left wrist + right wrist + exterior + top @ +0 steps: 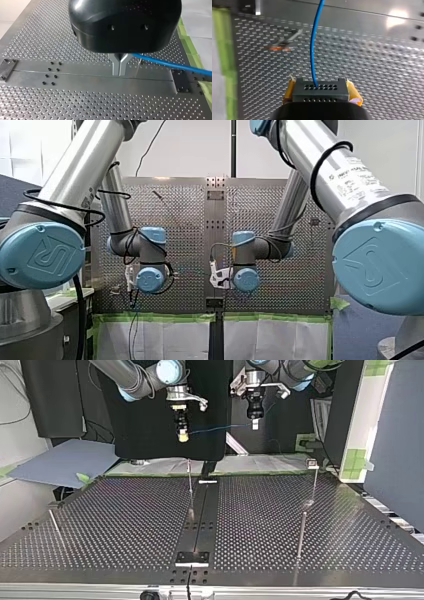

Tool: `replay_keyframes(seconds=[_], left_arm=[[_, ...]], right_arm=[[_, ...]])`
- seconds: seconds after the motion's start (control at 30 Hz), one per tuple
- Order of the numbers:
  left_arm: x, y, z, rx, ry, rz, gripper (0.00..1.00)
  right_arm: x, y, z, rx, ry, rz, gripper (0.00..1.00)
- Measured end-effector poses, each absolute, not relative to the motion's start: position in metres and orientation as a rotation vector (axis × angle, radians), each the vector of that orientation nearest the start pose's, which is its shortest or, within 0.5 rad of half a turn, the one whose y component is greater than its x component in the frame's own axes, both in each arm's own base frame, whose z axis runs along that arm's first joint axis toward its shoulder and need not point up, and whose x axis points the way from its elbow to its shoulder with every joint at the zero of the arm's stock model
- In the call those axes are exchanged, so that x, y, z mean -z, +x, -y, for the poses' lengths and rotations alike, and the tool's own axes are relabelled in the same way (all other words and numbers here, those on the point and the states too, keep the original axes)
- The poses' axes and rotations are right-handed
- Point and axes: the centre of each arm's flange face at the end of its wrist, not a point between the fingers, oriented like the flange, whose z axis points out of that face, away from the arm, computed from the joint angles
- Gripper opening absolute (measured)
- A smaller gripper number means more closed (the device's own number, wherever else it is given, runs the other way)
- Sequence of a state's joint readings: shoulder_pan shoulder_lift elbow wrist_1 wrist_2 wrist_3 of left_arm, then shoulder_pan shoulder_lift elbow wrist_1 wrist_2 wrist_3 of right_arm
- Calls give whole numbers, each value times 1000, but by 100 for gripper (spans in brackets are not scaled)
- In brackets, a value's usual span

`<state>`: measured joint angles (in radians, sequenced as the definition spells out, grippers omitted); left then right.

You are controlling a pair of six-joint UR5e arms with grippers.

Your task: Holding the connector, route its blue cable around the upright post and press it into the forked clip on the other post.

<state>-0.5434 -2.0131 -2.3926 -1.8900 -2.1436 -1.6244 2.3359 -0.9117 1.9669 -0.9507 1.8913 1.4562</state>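
The connector is sitting clamped between the yellow pads of my right tool. It is a black block with rows of small holes, and the blue cable is leaving its face.

In the top view this tool is hanging high over the far edge of the counter, just above and behind the middle post. My left tool is hanging to the view's right of that post at about the same height. Its metal fingers are pinched together on the cable, which is stretching almost level between the two tools. The cable is passing above the middle post's top, apart from it, with open room on both sides.

Further to the right of the middle post, the other post with the clip on its top is standing near the counter's far corner, well apart from the cable. Its fork is too small to tell.

Only the right wrist view is showing the connector's face, and only the left wrist view is showing the closed fingers.
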Motion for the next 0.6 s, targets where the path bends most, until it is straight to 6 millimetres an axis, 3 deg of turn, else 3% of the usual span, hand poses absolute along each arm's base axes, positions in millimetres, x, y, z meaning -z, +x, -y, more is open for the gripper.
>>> replay_keyframes(seconds=[0.43, 0.6], left_arm=[[-72, 287, 266, 12, -60, -1581, 0], [-77, 295, 270, -18, -51, -1578, 0]], right_arm=[[11, 432, 304, -1241, 1784, 911, 0], [7, 433, 316, -1233, 1768, 938, 0]])
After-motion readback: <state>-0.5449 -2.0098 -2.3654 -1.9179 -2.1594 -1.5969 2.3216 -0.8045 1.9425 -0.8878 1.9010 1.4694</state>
